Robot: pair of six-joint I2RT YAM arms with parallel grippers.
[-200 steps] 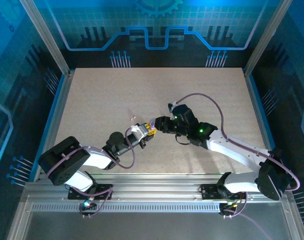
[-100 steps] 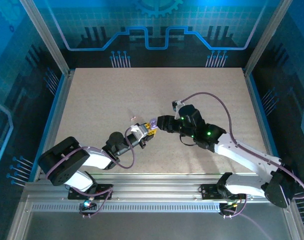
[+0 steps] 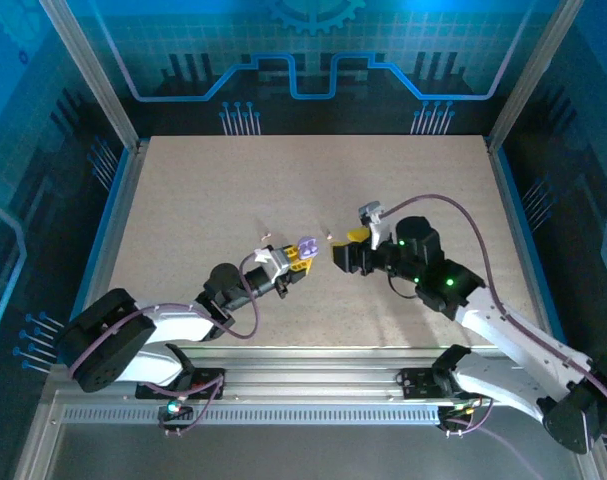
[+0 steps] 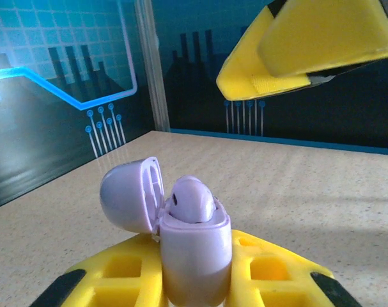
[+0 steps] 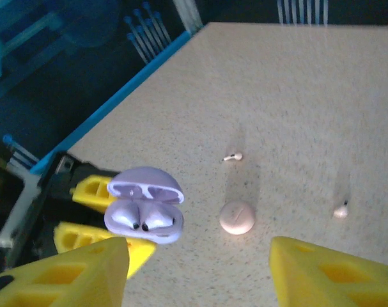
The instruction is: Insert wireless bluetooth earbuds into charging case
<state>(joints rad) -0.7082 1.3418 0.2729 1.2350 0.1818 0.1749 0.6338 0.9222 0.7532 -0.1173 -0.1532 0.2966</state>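
The lilac charging case (image 4: 194, 252) stands upright between my left gripper's (image 4: 195, 284) yellow fingers, which are shut on its body. Its lid (image 4: 131, 195) is hinged open to the left. Two greyish-lilac earbuds (image 5: 144, 218) sit in its wells, and the left wrist view shows one earbud (image 4: 191, 199) poking up. From above, the case (image 3: 306, 246) is held well above the table. My right gripper (image 3: 345, 247) hangs open a short way to the right of it, nothing between its fingers (image 5: 66, 275). Two pale earbuds (image 5: 232, 156) (image 5: 340, 210) lie loose on the table.
A round pinkish case (image 5: 237, 217), closed, lies on the beige table (image 3: 213, 190) between the loose pale earbuds. One tiny pale piece (image 3: 266, 236) lies just left of the left gripper. Blue rails (image 3: 118, 200) and dark walls bound the table.
My right gripper has drawn back to the right, away from the lilac case, and its jaws have opened. The left arm has shifted the held case slightly.
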